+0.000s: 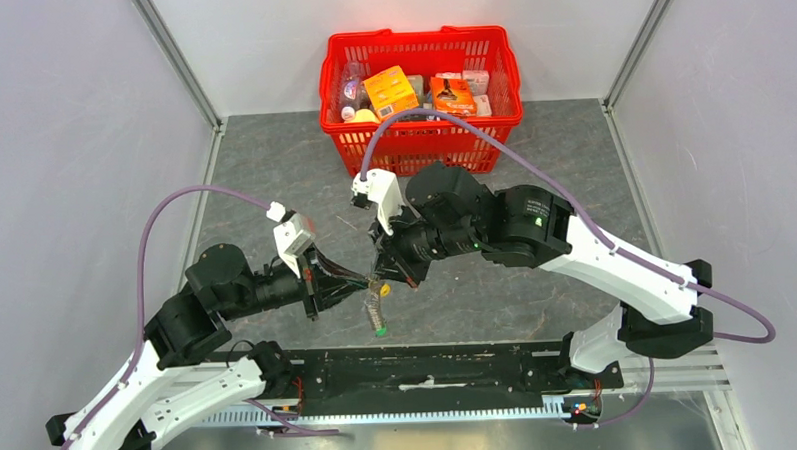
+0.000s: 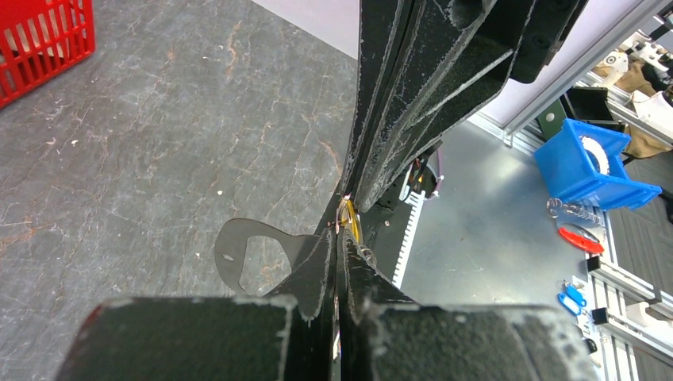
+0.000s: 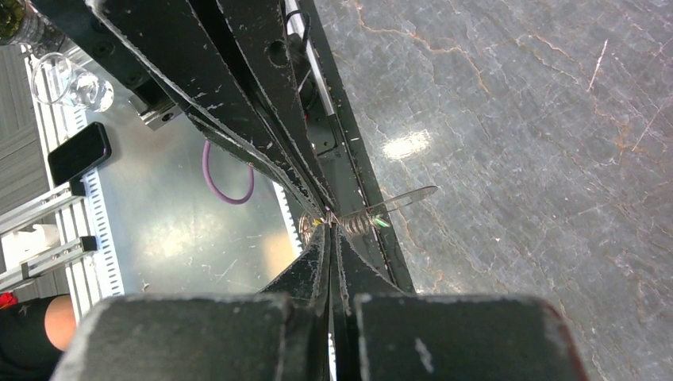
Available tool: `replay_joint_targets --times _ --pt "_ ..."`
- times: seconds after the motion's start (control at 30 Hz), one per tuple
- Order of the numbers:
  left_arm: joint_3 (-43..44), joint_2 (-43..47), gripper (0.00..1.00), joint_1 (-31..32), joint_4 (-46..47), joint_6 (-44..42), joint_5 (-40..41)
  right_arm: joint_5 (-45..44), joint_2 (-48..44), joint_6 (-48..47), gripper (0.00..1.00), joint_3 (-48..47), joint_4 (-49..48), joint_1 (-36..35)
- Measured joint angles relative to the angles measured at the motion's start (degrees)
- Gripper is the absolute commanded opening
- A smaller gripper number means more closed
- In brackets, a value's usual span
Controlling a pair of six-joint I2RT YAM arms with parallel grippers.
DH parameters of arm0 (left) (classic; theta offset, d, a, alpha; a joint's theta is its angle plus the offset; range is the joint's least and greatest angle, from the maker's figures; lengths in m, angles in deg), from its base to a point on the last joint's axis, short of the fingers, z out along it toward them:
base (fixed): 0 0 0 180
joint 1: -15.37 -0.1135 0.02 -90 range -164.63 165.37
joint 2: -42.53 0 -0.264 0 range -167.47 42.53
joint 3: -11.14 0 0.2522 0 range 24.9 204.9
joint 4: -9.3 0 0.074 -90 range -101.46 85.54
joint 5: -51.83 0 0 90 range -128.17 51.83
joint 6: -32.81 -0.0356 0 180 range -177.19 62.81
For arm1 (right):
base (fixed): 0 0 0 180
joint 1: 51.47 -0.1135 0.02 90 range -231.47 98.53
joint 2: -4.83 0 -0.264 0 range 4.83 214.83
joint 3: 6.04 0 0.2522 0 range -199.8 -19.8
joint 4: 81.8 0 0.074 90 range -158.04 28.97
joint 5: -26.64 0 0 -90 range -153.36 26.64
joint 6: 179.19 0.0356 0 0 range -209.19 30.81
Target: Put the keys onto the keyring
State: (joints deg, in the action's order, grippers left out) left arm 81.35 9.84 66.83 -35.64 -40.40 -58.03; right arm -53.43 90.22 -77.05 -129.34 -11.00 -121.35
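Observation:
Both grippers meet tip to tip above the table's near middle. My left gripper (image 1: 363, 280) (image 2: 342, 232) is shut, with the yellow key (image 2: 350, 220) (image 1: 378, 287) pinched at its tips. Facing it, my right gripper (image 1: 382, 277) (image 3: 332, 227) is shut on the keyring (image 3: 359, 221) right beside its coiled stretch. The thin wire loop (image 1: 374, 308) hangs down from the tips, and the green key (image 1: 380, 331) (image 3: 382, 223) dangles at its lower end. A flat grey tag with a cut-out (image 2: 238, 252) shows beside my left finger.
A red basket (image 1: 422, 149) (image 2: 40, 48) full of packets stands at the back of the grey stone-pattern table. The black base rail (image 1: 430, 369) runs along the near edge under the grippers. Off the table lie a blue bin (image 2: 587, 167) and a phone (image 3: 78, 152).

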Motion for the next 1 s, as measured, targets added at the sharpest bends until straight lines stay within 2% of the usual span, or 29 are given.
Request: replay_joint_targets --times 0.57,1.0 --pt "0.0 0.22 0.02 0.0 -0.04 0.0 0.2 -2.34 -0.31 0.28 0.0 0.33 -0.37 0.02" --pt "-0.26 1.73 0.02 0.0 1.97 0.04 -0.28 -2.08 -6.88 3.8 0.0 10.78 -7.72 0.0"
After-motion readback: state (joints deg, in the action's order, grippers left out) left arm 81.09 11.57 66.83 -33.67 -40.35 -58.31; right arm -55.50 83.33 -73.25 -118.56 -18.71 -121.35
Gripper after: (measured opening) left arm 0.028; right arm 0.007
